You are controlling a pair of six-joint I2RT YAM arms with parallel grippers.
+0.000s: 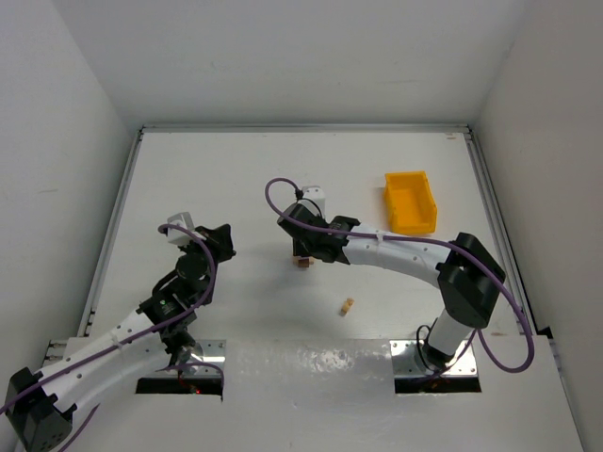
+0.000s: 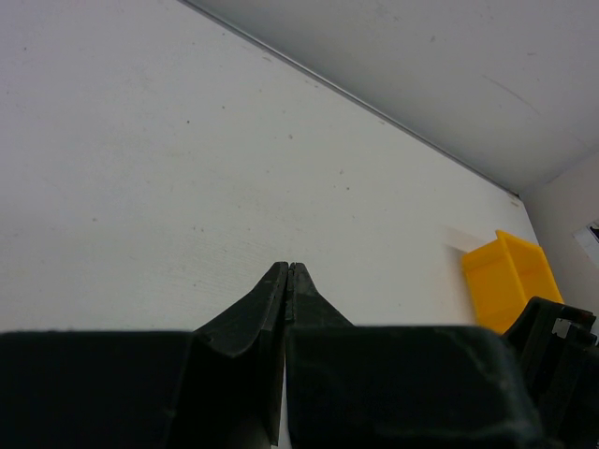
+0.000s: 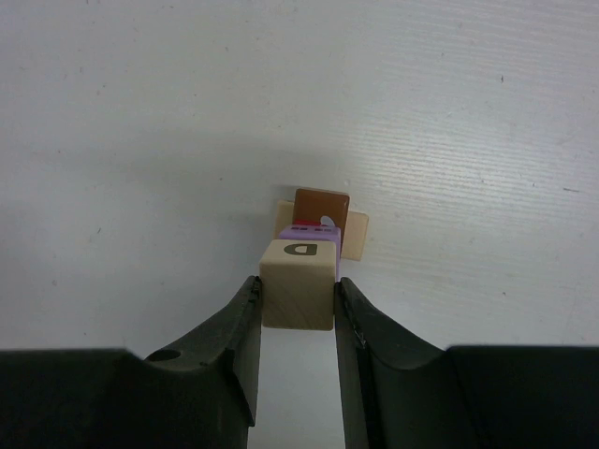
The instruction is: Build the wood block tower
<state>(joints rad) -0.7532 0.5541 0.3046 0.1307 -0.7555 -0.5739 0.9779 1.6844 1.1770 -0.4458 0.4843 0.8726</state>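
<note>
Wood block tower (image 1: 302, 263) sits mid-table (image 1: 236, 169). In the right wrist view, nearest to farthest: tan cube (image 3: 298, 285) w/ letter D on its face, purple cube (image 3: 309, 233) touching behind it, dark brown cube (image 3: 321, 208), then pale tan piece (image 3: 357, 234) at the back. Can't tell exact stacking order from this angle.

Right fingers (image 3: 245, 318) are clamped on the tan cube, one on each side. Right arm (image 1: 405, 252) comes from the near-right of the tower, elbow bent, forearm reaching left, wrist directly over the tower.

Left arm (image 1: 141, 325) is well left of the tower, wrist raised. Left fingers (image 2: 267, 299) are pressed together, tips touching, nothing between them, off the table.

Loose tan oblong block lies nearer than the tower, slightly right, apart from it. Yellow bin (image 1: 411, 201) is farther and right of the tower, well apart.

Count: 4 blocks at the tower, 1 loose, 1 bin, 2 arms.
</note>
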